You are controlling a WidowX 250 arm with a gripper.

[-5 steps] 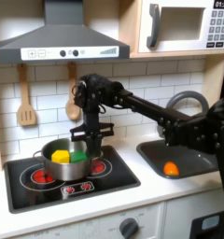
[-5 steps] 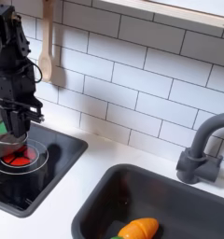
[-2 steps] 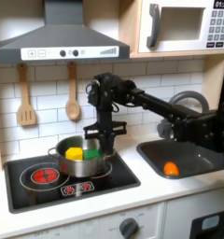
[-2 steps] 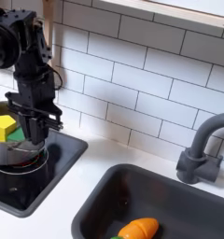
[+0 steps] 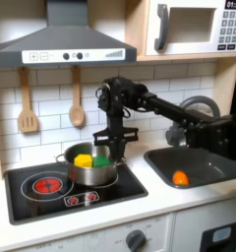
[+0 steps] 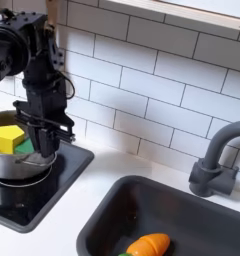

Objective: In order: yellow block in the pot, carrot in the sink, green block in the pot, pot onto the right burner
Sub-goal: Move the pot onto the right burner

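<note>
Both blocks in pot point(image 5: 92, 168), gripper point(image 5: 116, 156) clamped on its right rim in the first exterior view, over right burner point(image 5: 118, 181).

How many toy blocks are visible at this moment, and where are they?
2. The yellow block and the green block both sit inside the pot on the stove, yellow toward the first exterior view's left. Others could be hidden beneath them.

Yellow block point(image 6: 9, 138), green block point(image 5: 101, 157), silvery pot point(image 5: 93, 173), orange carrot point(image 6: 149, 245), dark grey sink point(image 6: 202, 220).
</note>
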